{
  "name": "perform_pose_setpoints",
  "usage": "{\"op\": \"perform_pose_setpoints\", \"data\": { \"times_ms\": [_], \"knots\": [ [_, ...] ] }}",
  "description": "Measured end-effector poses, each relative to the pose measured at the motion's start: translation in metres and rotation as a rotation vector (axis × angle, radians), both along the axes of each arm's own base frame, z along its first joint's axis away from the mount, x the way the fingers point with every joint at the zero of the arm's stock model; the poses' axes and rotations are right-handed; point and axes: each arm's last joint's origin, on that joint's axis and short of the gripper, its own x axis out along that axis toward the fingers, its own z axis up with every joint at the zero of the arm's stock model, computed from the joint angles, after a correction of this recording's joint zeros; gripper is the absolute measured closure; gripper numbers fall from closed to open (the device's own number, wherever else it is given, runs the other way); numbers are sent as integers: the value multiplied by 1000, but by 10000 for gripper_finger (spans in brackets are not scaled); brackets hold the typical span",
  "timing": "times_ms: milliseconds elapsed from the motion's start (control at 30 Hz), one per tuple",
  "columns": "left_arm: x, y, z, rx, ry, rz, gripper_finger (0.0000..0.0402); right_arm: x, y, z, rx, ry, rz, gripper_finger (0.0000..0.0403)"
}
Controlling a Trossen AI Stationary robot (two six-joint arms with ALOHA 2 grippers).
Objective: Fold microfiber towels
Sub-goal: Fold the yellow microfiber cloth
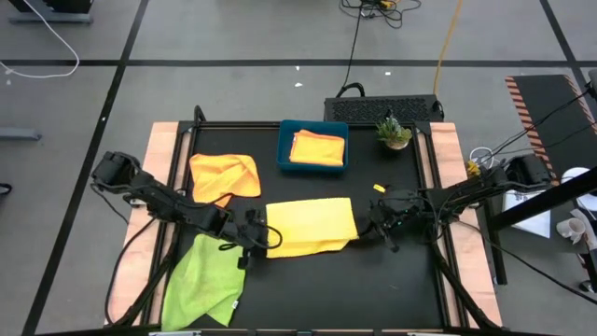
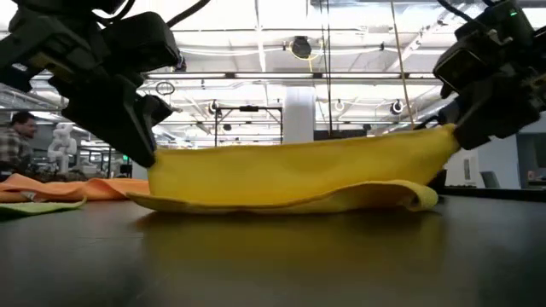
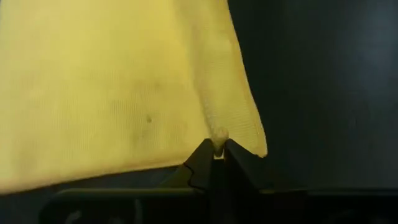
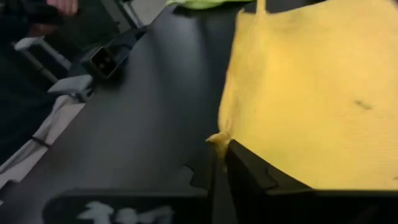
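A yellow towel (image 1: 308, 224) lies in the middle of the black table, and both grippers hold it. My left gripper (image 1: 261, 235) is shut on its left end and my right gripper (image 1: 366, 229) on its right end. In the low view the towel's upper edge (image 2: 299, 147) spans between the grippers, while its lower part (image 2: 281, 203) rests on the table. An orange towel (image 1: 224, 175) lies flat at the far left. A lime green towel (image 1: 201, 285) lies at the near left. Another orange towel (image 1: 317, 147) sits folded in the blue tray (image 1: 284, 149). My left gripper (image 3: 217, 152) pinches a small pucker of the yellow towel (image 3: 217, 133) between its two fingertips, close to a corner (image 3: 260, 148). It slants down from the table's left. That end is raised off the table. My right gripper (image 4: 219, 148) pinches a corner tip of the yellow towel (image 4: 217, 138) at the free ends of its fingers. It comes nearly level from the table's right. That end (image 2: 444, 136) is held above the table.
A small potted plant (image 1: 394, 133) stands at the far right, beside the tray. A small yellow bit (image 1: 379, 188) lies on the table behind my right gripper. A person (image 2: 21, 136) sits beyond the table at the low view's left.
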Motion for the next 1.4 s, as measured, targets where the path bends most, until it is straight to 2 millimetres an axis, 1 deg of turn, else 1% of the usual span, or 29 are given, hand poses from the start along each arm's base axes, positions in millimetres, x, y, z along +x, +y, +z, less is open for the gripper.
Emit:
{"op": "perform_pose_setpoints", "data": {
  "times_ms": [133, 367, 467, 567, 667, 833, 933, 1033, 1200, 1300, 1400],
  "knots": [
    [0, 0, 0, -11, 0, 1, 358, -1, 7, 0, 14, 0, 32, 340],
    [-4, 1, -3, -13, 61, 32, 371, -2, 14, 2, 21, -15, 67, 288],
    [-5, 2, -4, -24, 77, 55, 379, -2, 13, 2, 27, -8, 39, 275],
    [-3, 1, -2, -40, 49, 59, 391, -1, 9, 0, 22, 21, -47, 274],
    [3, -1, 3, -51, -32, 42, 399, -2, 2, -5, 81, 105, -145, 277],
    [13, -2, 8, -12, -161, 3, 389, -6, -8, -14, 162, 258, -264, 278],
    [21, 0, 3, 5, -193, -13, 387, -8, -10, -16, 184, 300, -293, 279],
    [28, 4, -9, 7, -179, -24, 397, -7, -9, -16, 215, 286, -304, 275],
    [41, 16, -22, 25, -198, -18, 389, -9, -12, -22, 243, 318, -339, 251],
    [46, 26, -25, 27, -222, -12, 393, -8, -17, -28, 246, 352, -377, 229],
    [50, 35, -26, 10, -227, -14, 398, -3, -22, -30, 270, 332, -387, 205]
  ]
}}
